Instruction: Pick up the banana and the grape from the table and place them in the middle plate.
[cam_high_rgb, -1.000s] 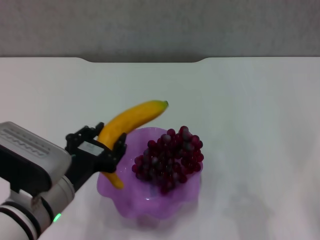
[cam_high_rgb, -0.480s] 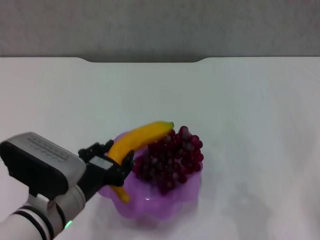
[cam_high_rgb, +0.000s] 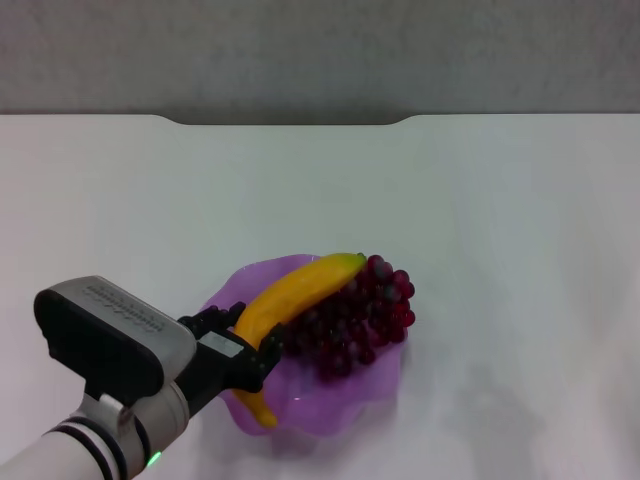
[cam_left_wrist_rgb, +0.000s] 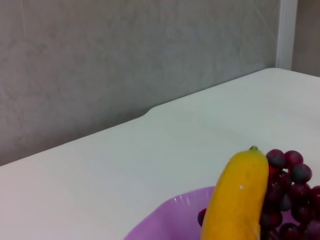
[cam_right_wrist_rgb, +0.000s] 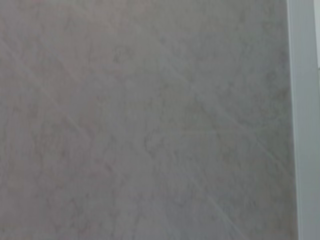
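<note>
My left gripper (cam_high_rgb: 243, 345) is shut on the yellow banana (cam_high_rgb: 295, 292) and holds it over the left part of the purple scalloped plate (cam_high_rgb: 372, 388), its green tip by the grapes. The dark red bunch of grapes (cam_high_rgb: 365, 315) lies in the plate on its right side. In the left wrist view the banana (cam_left_wrist_rgb: 237, 200) stands beside the grapes (cam_left_wrist_rgb: 287, 200) above the plate's rim (cam_left_wrist_rgb: 160, 225). The right gripper is not in view; its wrist view shows only a grey wall.
The white table (cam_high_rgb: 500, 200) stretches around the plate, with a notched far edge (cam_high_rgb: 290, 120) and a grey wall behind it. My left arm's body (cam_high_rgb: 100, 350) fills the near left corner.
My left gripper has carried the banana mostly down, from the plate's left rim to over the plate against the grapes.
</note>
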